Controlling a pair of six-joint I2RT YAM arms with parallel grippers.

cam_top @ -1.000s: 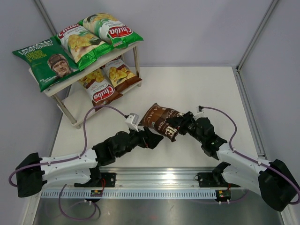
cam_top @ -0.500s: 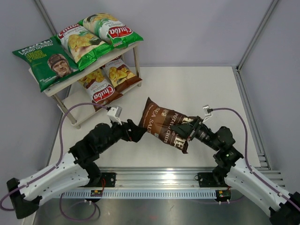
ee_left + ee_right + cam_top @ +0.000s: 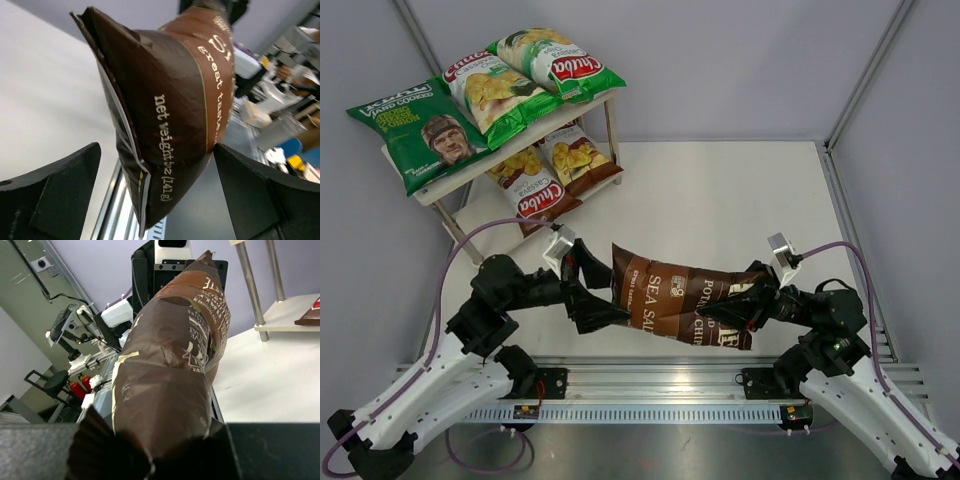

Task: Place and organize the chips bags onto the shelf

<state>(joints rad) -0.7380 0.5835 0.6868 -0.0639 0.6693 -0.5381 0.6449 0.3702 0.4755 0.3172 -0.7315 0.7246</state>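
A dark brown Kettle chips bag (image 3: 680, 300) hangs level above the table's front. My right gripper (image 3: 745, 310) is shut on its right end (image 3: 170, 365). My left gripper (image 3: 595, 292) is open, its black fingers (image 3: 55, 195) standing either side of the bag's left end (image 3: 170, 100). The shelf (image 3: 465, 210) stands at the back left. Its top board carries a dark green bag with a man's face (image 3: 425, 130) and two green-white Chuba bags (image 3: 490, 90) (image 3: 555, 60). Two brown Chuba bags (image 3: 530, 185) (image 3: 580, 155) lie on the lower board.
An aluminium rail (image 3: 650, 385) with both arm bases runs along the near edge. Purple cables (image 3: 470, 240) loop from the wrists. Enclosure walls and a metal post (image 3: 865, 90) bound the white table. A shelf leg (image 3: 250, 280) shows in the right wrist view.
Both arms drew back toward the near edge. The brown bag swung from tilted to level and came forward. The open left gripper rose and now brackets the bag's left end.
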